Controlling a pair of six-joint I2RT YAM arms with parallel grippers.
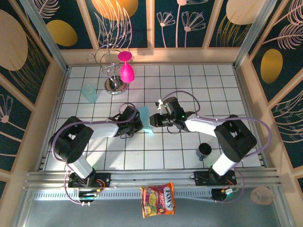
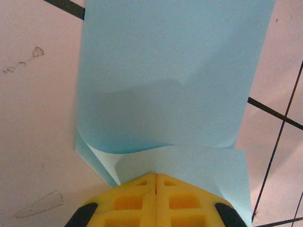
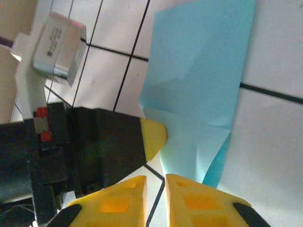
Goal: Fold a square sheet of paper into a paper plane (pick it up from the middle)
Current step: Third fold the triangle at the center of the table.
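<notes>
The square sheet of paper (image 1: 146, 119) is seen at mid-table, between the two grippers, and it is curled loosely over on itself rather than sharply creased. Its left end is pinched by the left gripper (image 2: 155, 179), whose yellow fingers are pressed tight together on the light-blue layers. The right gripper (image 3: 156, 185) is held just beside the sheet on its right, with its fingers parted by a narrow slit through which the white tabletop is seen. A pale-teal cup (image 1: 89, 93) and pink goblets (image 1: 126, 67) are near each other, at the back left.
</notes>
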